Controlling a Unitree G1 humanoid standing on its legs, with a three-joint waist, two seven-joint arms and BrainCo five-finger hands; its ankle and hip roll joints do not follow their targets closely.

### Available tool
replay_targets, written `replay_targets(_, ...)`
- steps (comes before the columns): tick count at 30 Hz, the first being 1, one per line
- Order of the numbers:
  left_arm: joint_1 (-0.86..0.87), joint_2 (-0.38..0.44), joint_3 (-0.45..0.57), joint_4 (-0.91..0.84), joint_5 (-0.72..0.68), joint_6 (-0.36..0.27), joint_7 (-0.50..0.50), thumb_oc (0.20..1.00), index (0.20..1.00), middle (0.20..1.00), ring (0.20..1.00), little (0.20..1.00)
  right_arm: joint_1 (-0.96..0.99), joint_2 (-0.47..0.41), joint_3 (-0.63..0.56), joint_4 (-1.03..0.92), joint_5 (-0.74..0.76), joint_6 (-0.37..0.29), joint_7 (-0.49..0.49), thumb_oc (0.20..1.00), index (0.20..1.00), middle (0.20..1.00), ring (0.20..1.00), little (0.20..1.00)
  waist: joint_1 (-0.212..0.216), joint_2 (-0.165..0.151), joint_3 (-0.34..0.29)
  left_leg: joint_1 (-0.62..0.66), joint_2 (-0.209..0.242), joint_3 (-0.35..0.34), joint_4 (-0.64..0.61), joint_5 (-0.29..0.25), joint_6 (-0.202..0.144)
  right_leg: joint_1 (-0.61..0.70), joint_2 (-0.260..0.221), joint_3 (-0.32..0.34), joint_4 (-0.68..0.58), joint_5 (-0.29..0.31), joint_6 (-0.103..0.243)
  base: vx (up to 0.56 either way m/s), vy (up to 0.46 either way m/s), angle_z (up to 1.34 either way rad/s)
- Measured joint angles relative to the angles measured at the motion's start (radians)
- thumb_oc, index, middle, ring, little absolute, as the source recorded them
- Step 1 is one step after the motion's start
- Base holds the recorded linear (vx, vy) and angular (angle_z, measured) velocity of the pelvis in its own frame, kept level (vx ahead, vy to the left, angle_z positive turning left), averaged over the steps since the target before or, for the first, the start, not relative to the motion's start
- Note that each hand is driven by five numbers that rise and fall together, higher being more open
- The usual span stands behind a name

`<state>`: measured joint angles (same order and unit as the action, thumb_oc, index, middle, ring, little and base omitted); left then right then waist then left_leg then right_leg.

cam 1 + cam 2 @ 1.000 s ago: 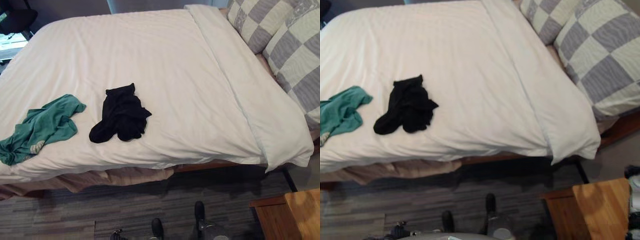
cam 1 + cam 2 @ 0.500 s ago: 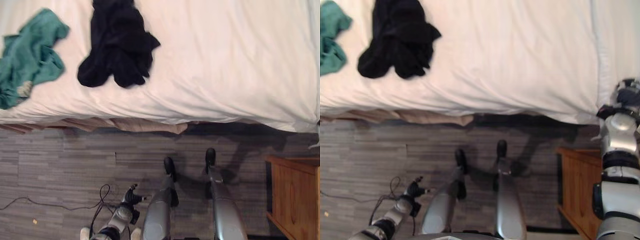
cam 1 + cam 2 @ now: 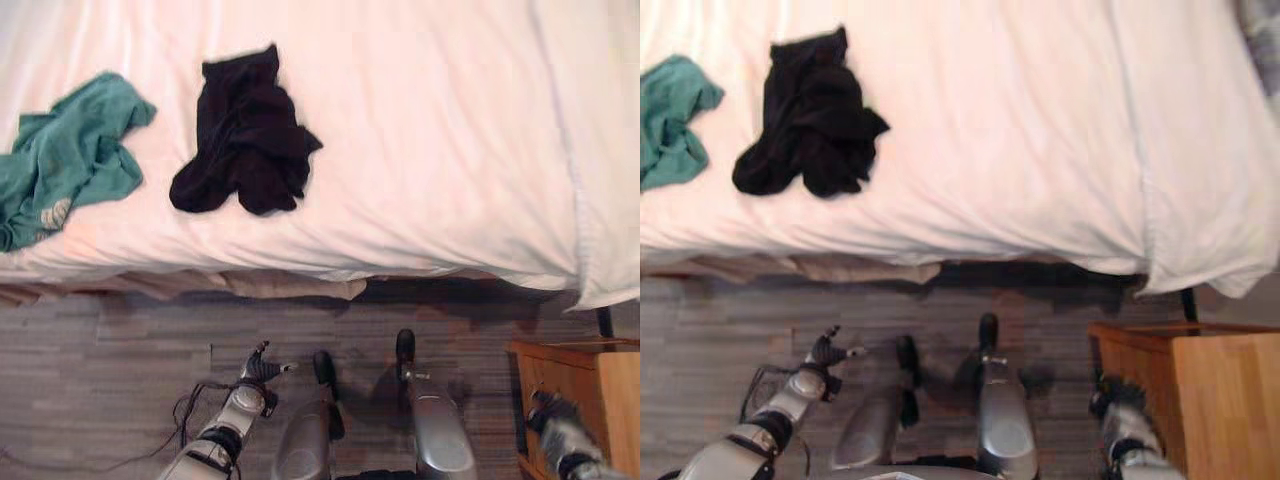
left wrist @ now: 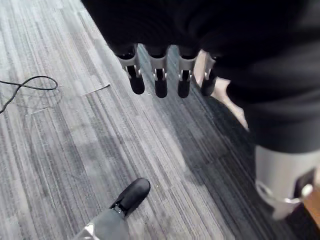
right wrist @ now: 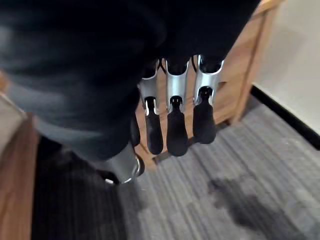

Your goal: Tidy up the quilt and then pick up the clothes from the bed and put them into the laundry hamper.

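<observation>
Black garment [image 3: 243,135] and green garment [image 3: 67,160] on quilt [image 3: 430,140], both hands (left hand [image 3: 262,368], right hand [image 3: 1118,398]) low, fingers relaxed

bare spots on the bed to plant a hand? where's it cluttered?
Free: the wide quilt stretch between the black garment and the folded-back strip toward the right edge. Crowded: the left part, where the green garment and the black one lie with a narrow gap between. Both hands, left hand and right hand, hang open over the floor.

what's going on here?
The robot stands at the side of the bed, handling nothing. The white quilt lies spread flat, with a black garment and a green garment on it. The left hand and right hand hang low over the floor, fingers relaxed, empty.
</observation>
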<state>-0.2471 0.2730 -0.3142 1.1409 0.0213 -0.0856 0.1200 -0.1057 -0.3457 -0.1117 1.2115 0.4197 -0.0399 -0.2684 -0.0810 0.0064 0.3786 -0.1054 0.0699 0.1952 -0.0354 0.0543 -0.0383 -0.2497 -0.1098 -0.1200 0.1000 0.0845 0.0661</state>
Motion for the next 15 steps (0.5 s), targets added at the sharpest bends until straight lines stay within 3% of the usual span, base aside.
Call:
replay_targets(2, 0.02, -0.007, 0.006, 0.043, 0.011, 0.001, -0.007, 1.0, 1.0, 1.0, 1.0, 1.0, 0.044, 0.016, 0.046, 0.035, -0.069, 0.008, 0.026, 1.0, 1.0, 1.0, 1.0, 1.0, 0.001, -0.016, -0.043, 0.046, -0.004, 0.0, -0.036, 0.006, 0.003, 0.052, 0.001, -0.008, -0.048, 0.02, 0.01, -0.04, 0.132, -0.02)
replay_targets(3, 0.046, -0.008, 0.008, 0.056, 0.027, 0.008, -0.01, 1.0, 1.0, 1.0, 1.0, 1.0, 0.066, 0.032, 0.093, 0.045, -0.108, 0.019, 0.049, 1.0, 1.0, 1.0, 1.0, 1.0, 0.002, -0.032, -0.094, 0.059, -0.006, 0.003, -0.046, 0.009, 0.003, 0.067, 0.002, -0.01, -0.06, 0.023, 0.013, -0.14, 0.18, 0.02)
replay_targets(4, 0.07, -0.001, 0.01, 0.058, 0.033, 0.01, -0.014, 1.0, 1.0, 1.0, 1.0, 1.0, 0.079, 0.049, 0.15, 0.057, -0.144, 0.02, 0.065, 1.0, 1.0, 1.0, 1.0, 1.0, 0.002, -0.047, -0.123, 0.058, -0.01, 0.0, -0.05, 0.013, 0.021, 0.073, 0.001, -0.013, -0.051, 0.035, 0.01, -0.14, 0.148, 0.12)
replay_targets(6, 0.08, 0.006, 0.01, 0.058, 0.04, 0.01, -0.019, 1.0, 1.0, 1.0, 1.0, 1.0, 0.086, 0.074, 0.188, 0.058, -0.174, 0.019, 0.087, 1.0, 1.0, 1.0, 1.0, 1.0, 0.007, -0.062, -0.144, 0.068, -0.013, -0.013, -0.05, 0.011, 0.019, 0.077, 0.002, -0.012, -0.045, 0.024, 0.02, -0.02, 0.093, 0.15)
replay_targets(7, 0.105, 0.022, 0.022, 0.066, 0.041, 0.009, -0.026, 1.0, 1.0, 1.0, 1.0, 1.0, 0.079, 0.107, 0.222, 0.058, -0.211, 0.021, 0.11, 1.0, 1.0, 1.0, 1.0, 1.0, 0.031, -0.071, -0.162, 0.067, -0.009, -0.003, -0.051, 0.015, 0.029, 0.076, 0.004, -0.019, -0.039, 0.009, 0.02, -0.02, 0.123, -0.07)
replay_targets(8, 0.132, 0.025, 0.039, 0.071, 0.046, 0.008, -0.034, 1.0, 1.0, 1.0, 1.0, 1.0, 0.058, 0.128, 0.284, 0.051, -0.251, 0.024, 0.121, 1.0, 1.0, 1.0, 1.0, 1.0, 0.057, -0.063, -0.166, 0.081, 0.003, 0.006, -0.052, 0.009, 0.02, 0.073, 0.009, -0.042, 0.013, -0.016, -0.011, -0.05, 0.115, -0.22)
replay_targets(9, 0.139, 0.036, 0.048, 0.076, 0.057, 0.01, -0.035, 1.0, 1.0, 1.0, 1.0, 1.0, 0.065, 0.137, 0.312, 0.051, -0.271, 0.024, 0.134, 1.0, 1.0, 1.0, 1.0, 1.0, 0.06, -0.072, -0.184, 0.083, 0.001, 0.006, -0.051, 0.005, 0.015, 0.078, 0.013, -0.034, 0.008, -0.029, -0.013, -0.08, 0.064, -0.15)
replay_targets(10, 0.163, 0.037, 0.052, 0.087, 0.066, 0.012, -0.034, 1.0, 1.0, 1.0, 1.0, 1.0, 0.056, 0.141, 0.346, 0.035, -0.305, 0.022, 0.144, 1.0, 1.0, 1.0, 1.0, 1.0, 0.07, -0.05, -0.197, 0.072, 0.005, 0.004, -0.037, 0.019, 0.007, 0.078, 0.027, -0.032, -0.004, -0.03, -0.008, -0.14, 0.066, 0.06)
replay_targets(12, 0.16, 0.029, 0.058, 0.109, 0.071, 0.013, -0.037, 1.0, 1.0, 1.0, 1.0, 1.0, 0.055, 0.114, 0.364, -0.002, -0.347, 0.001, 0.151, 1.0, 1.0, 1.0, 1.0, 1.0, 0.062, -0.042, -0.201, 0.017, 0.006, -0.021, 0.042, -0.002, 0.005, 0.083, 0.024, -0.021, -0.025, -0.029, -0.008, -0.14, 0.163, 0.65)
replay_targets(13, 0.126, 0.023, 0.073, 0.134, 0.071, 0.006, -0.036, 1.0, 1.0, 1.0, 1.0, 1.0, 0.044, 0.099, 0.402, -0.007, -0.38, 0.004, 0.159, 1.0, 1.0, 1.0, 1.0, 1.0, 0.077, -0.039, -0.199, -0.108, -0.009, -0.022, 0.179, 0.036, -0.091, 0.079, -0.012, -0.058, -0.034, -0.021, -0.039, -0.02, 0.291, 1.42)
replay_targets(14, 0.077, 0.013, 0.078, 0.16, 0.07, 0.006, -0.037, 1.0, 1.0, 1.0, 1.0, 1.0, 0.037, 0.085, 0.409, -0.012, -0.383, 0.005, 0.165, 1.0, 1.0, 1.0, 1.0, 1.0, 0.077, -0.067, -0.19, -0.189, -0.028, 0.026, 0.261, 0.127, -0.194, 0.077, -0.081, -0.097, -0.062, -0.003, -0.057, 0.05, 0.319, 1.33)
replay_targets(15, 0.082, 0.014, 0.095, 0.151, 0.069, 0.002, -0.035, 1.0, 1.0, 1.0, 1.0, 1.0, 0.016, 0.09, 0.377, 0.011, -0.387, 0.016, 0.174, 1.0, 1.0, 1.0, 1.0, 1.0, 0.085, -0.082, -0.188, -0.203, 0.001, 0.125, 0.284, 0.107, -0.158, 0.085, -0.098, -0.096, -0.088, 0.013, -0.049, 0.08, 0.303, 0.65)
